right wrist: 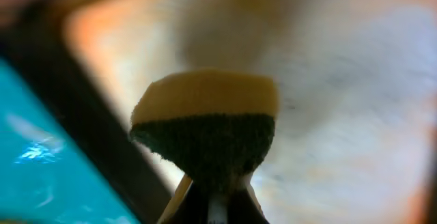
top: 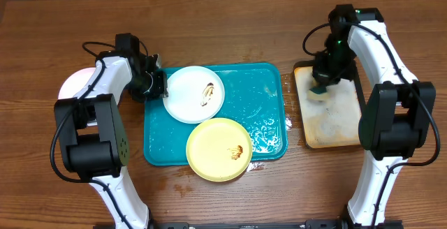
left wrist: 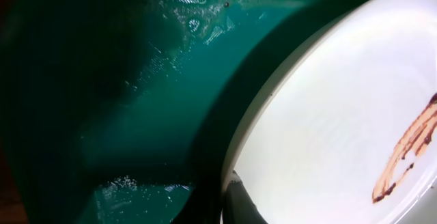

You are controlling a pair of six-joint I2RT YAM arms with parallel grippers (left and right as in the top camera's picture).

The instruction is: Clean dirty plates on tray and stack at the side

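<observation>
On the teal tray (top: 269, 89) lies a white plate (top: 194, 93) with a brown smear. My left gripper (top: 158, 86) is shut on that plate's left rim. In the left wrist view a dark finger (left wrist: 240, 203) lies on the white plate's (left wrist: 341, 115) edge over the wet tray (left wrist: 136, 80). A pale yellow plate (top: 219, 149) with a brown spot overhangs the tray's front edge. Another white plate (top: 72, 84) lies on the table at far left, partly under my left arm. My right gripper (top: 325, 74) is shut on a yellow-and-green sponge (right wrist: 205, 121) above the tan tray (right wrist: 355, 101).
The smaller tan tray (top: 335, 117) with a black rim stands right of the teal tray. Soapy water pools in the teal tray's right half (top: 269, 128), and some drops lie on the wood at its front. Both arm bases stand at the table's front edge.
</observation>
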